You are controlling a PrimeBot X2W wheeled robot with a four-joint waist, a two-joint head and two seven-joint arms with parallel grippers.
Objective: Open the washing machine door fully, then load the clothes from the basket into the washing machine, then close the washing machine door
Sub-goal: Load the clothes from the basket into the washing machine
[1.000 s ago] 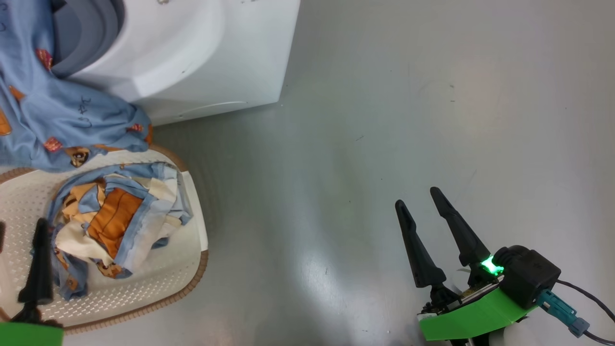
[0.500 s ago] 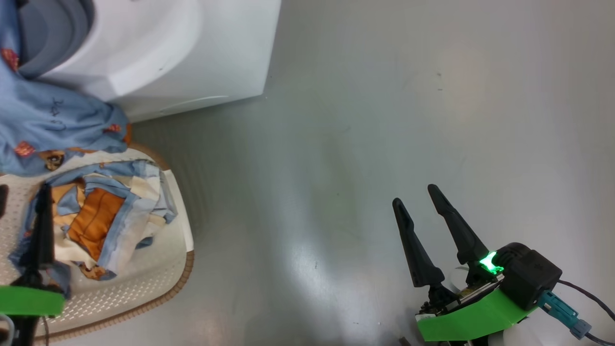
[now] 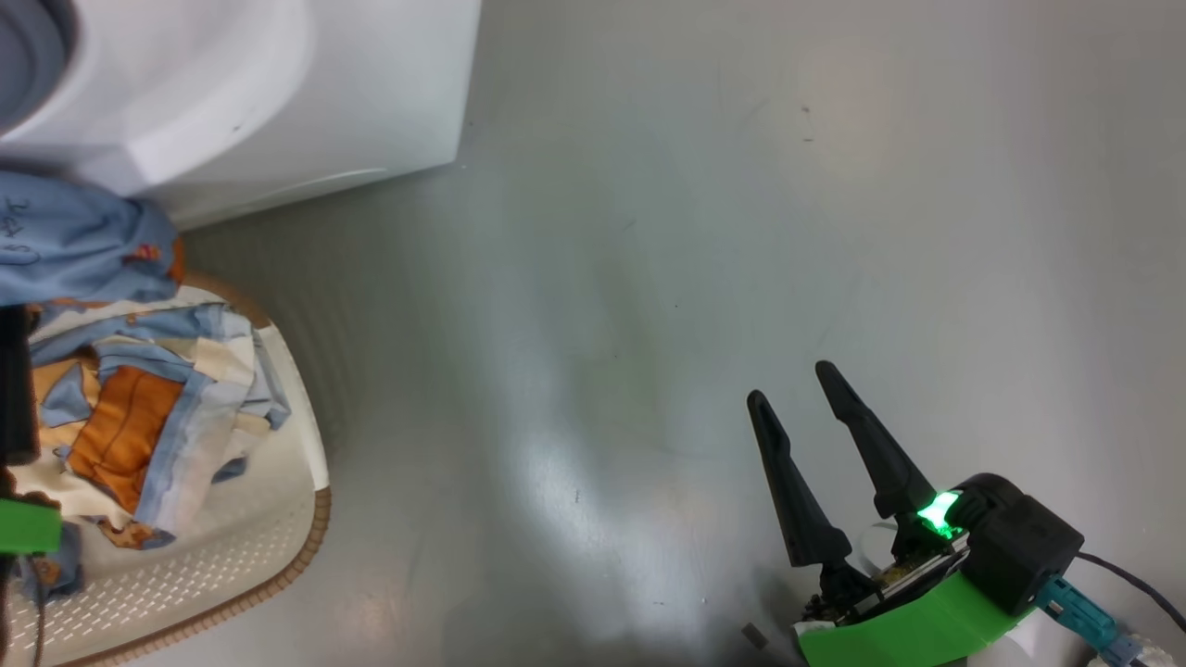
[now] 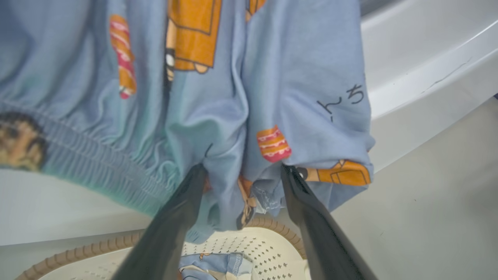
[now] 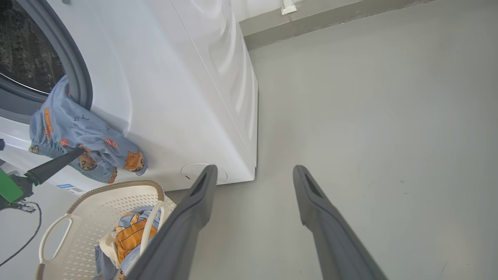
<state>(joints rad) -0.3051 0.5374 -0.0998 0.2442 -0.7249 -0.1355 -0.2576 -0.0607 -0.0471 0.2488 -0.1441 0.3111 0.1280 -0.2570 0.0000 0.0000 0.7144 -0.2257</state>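
Blue garment (image 5: pixel 85 140) hung half out of washing machine (image 5: pixel 186 97) mouth; clothes (image 5: pixel 130 229) left in basket (image 5: pixel 116 185) before it. Left gripper (image 4: pixel 243 168), right gripper (image 5: pixel 255 168): jaws spread, nothing pinched. Door not yet closed.

washing machine (image 3: pixel 278 83): upper left | basket (image 3: pixel 232 565): lower left, clothes (image 3: pixel 130 435) heaped inside | right claw (image 3: pixel 789 383): fingers apart, over grey floor (image 3: pixel 649 278)

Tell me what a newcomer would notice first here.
A light-blue cartoon-printed garment droops from the big white washing machine's grey-ringed opening, above the cream perforated plastic basket holding more clothes. The open left gripper straddles its hem; the open right gripper hovers over the grey floor.
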